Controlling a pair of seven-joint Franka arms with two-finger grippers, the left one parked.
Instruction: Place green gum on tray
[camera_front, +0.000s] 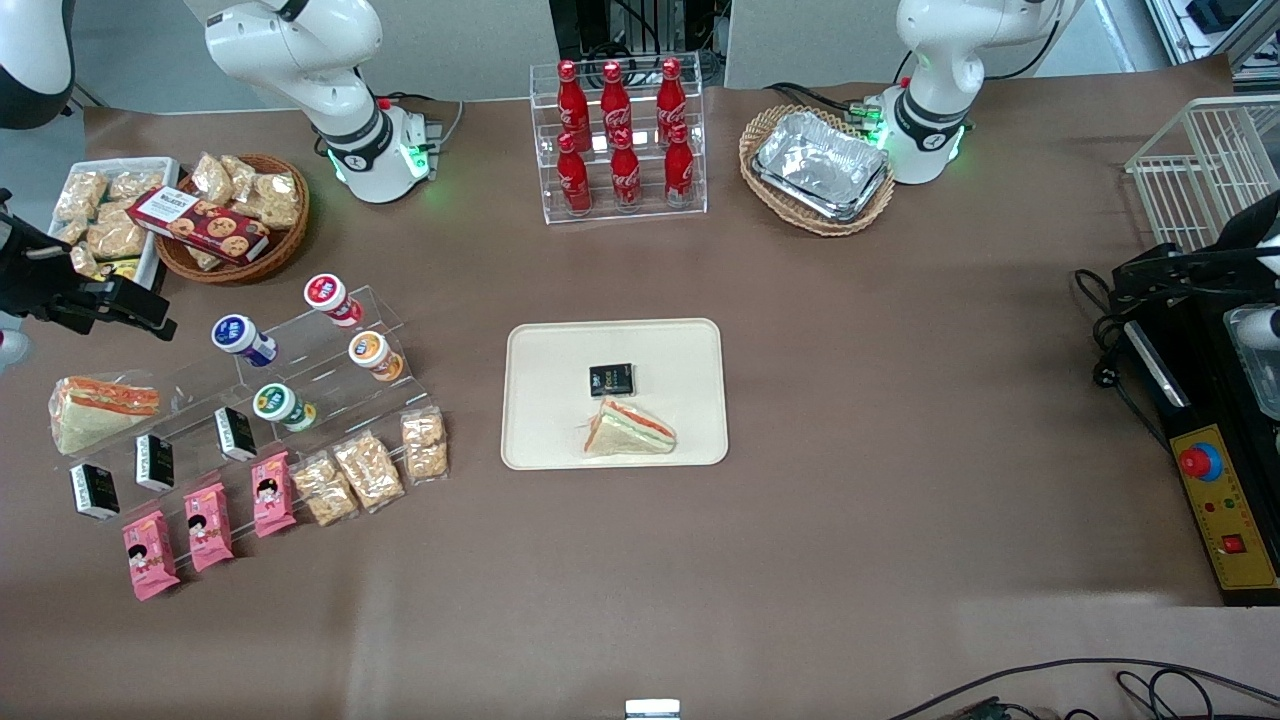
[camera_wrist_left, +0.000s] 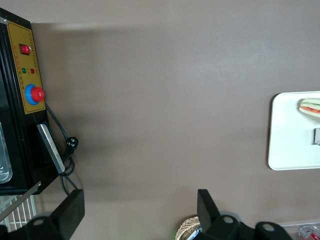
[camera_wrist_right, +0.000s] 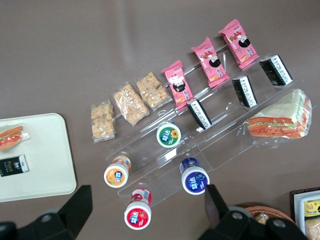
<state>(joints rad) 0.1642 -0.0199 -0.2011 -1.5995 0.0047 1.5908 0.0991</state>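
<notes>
Six Coca-Cola bottles (camera_front: 620, 135), green gum (camera_wrist_right: 169, 135) shelved, pincer (camera_wrist_right: 147, 210) open above.

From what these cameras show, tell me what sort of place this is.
Likely a robotics lab staged as a snack counter: an acrylic riser holding gum canisters, the green gum among them, a rack of cola bottles, and a tray with a sandwich. The open claw hovers above the riser.

green gum (camera_front: 279, 404): green-white lid, tilted on clear stand | tray (camera_front: 540, 400): cream, flat, well apart
</notes>
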